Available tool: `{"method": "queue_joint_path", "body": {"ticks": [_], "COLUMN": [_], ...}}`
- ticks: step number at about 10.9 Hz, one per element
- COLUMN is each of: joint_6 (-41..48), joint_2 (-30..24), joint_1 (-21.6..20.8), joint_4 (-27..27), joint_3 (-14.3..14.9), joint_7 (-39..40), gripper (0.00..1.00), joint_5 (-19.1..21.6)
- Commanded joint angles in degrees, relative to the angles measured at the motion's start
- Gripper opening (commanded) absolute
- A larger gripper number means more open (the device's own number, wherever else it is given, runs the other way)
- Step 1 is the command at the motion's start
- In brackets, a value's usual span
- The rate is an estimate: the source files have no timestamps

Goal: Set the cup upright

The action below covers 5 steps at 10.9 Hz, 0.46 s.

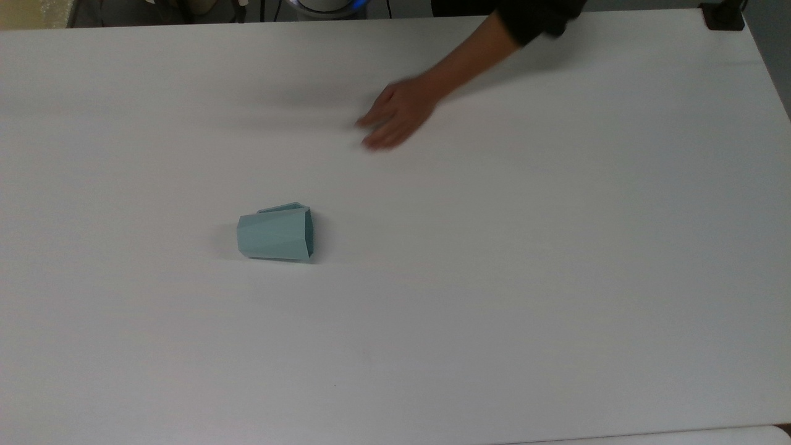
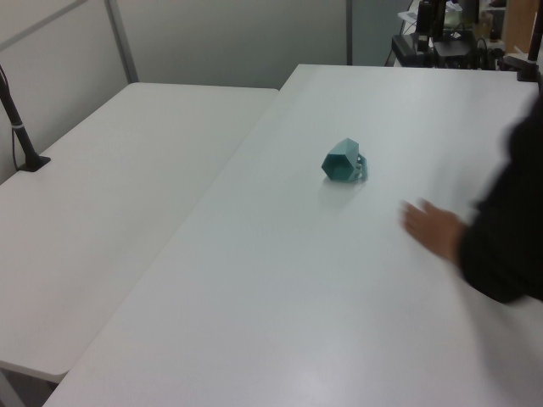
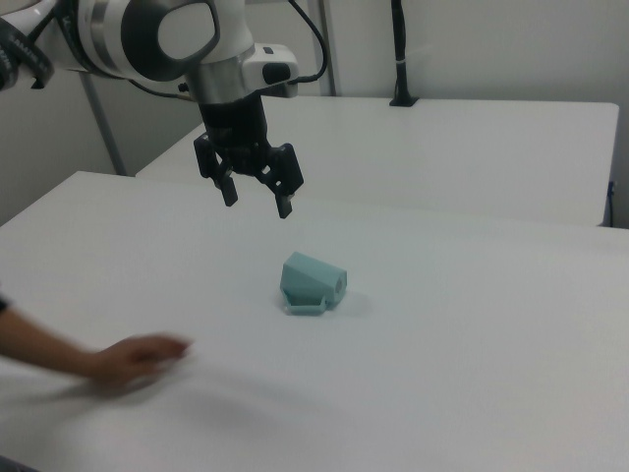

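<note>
The white table [image 1: 556, 309] bears everything; the arm hangs over it, gripper [image 3: 257, 195] pointing down with fingers spread and empty, off to the side of the cup [image 3: 313, 283]; a person's hand [image 1: 395, 117] lies flat well apart from the cup; the cup lies on its side mid-table, long axis level, mouth toward the top view's right.

Pale teal cup [image 1: 276, 234] on plain white table [image 1: 494, 309]; black claw [image 3: 257, 196]

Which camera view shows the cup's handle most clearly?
The right view: the cup lies on its side with its flat handle facing the camera, against the table. The top view shows a thin handle edge behind the body. The left view shows mainly the hexagonal mouth.
</note>
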State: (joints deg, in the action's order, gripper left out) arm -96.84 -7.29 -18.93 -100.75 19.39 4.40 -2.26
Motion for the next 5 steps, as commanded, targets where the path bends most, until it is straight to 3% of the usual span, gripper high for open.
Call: {"method": "queue_joint_path", "body": {"ticks": [1,5], "joint_6": [0.7,1.3], "joint_2": [-0.5,-0.5], "joint_1": [0.9,1.0], "joint_4": [-0.1,-0.1], "joint_3": [-0.2,-0.2], "joint_7": [-0.5,-1.1], "gripper": [1.00,1.00], "joint_5": [-0.8,-0.7]}}
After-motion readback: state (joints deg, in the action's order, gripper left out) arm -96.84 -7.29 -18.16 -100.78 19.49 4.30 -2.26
